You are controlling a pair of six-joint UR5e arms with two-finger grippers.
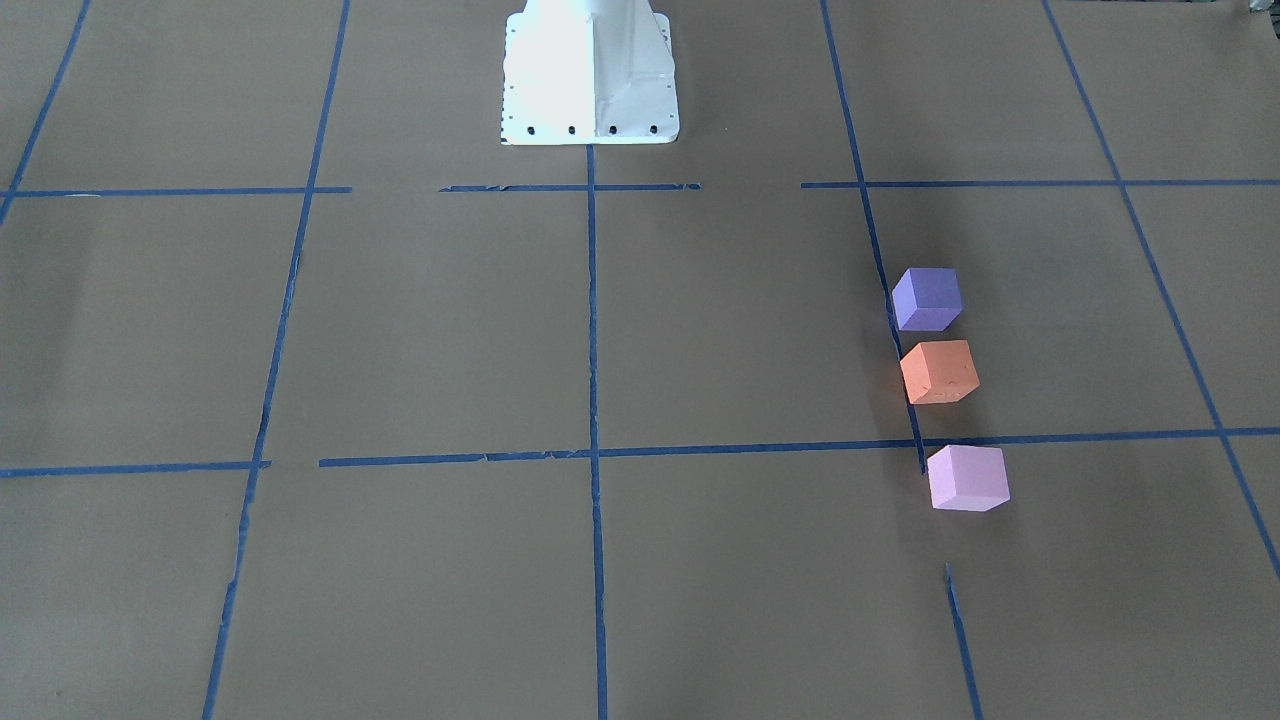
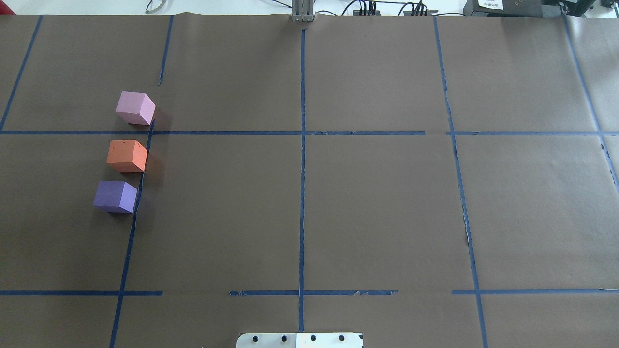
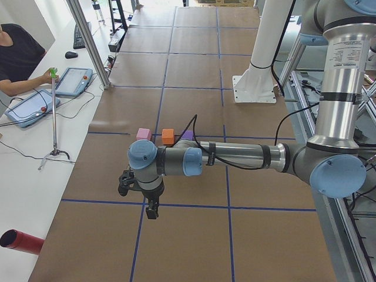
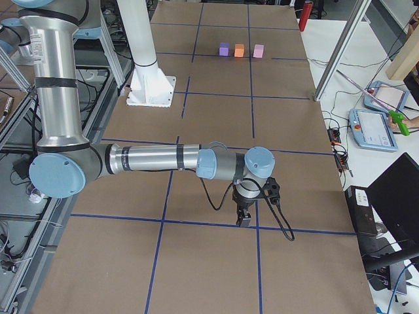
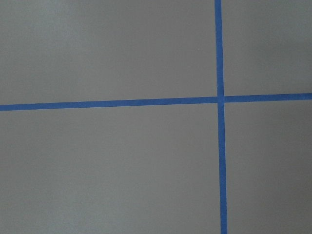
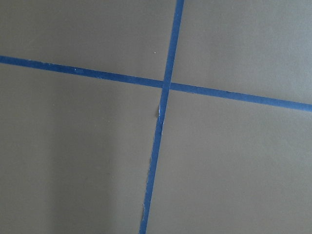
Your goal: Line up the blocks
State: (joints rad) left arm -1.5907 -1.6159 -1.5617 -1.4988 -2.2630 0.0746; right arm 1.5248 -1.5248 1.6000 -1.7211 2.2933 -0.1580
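Observation:
Three cubes stand in a row beside a blue tape line on the robot's left half of the table: the blue-violet block (image 1: 927, 298) (image 2: 115, 196) nearest the robot, the orange block (image 1: 940, 372) (image 2: 126, 155) in the middle, and the pale pink-lilac block (image 1: 967, 478) (image 2: 135, 108) farthest. Small gaps separate them. My left gripper (image 3: 151, 211) shows only in the exterior left view, hanging over the table's left end, apart from the blocks; I cannot tell its state. My right gripper (image 4: 243, 219) shows only in the exterior right view, far from the blocks; I cannot tell its state. Both wrist views show only brown paper and tape.
The white robot pedestal (image 1: 590, 75) stands at the table's robot-side middle. Brown paper with a blue tape grid (image 2: 302, 133) covers the table. An operator with tablets (image 3: 73, 81), a small tripod (image 3: 54, 153) and a red cylinder (image 3: 20, 242) are along the side opposite the robot.

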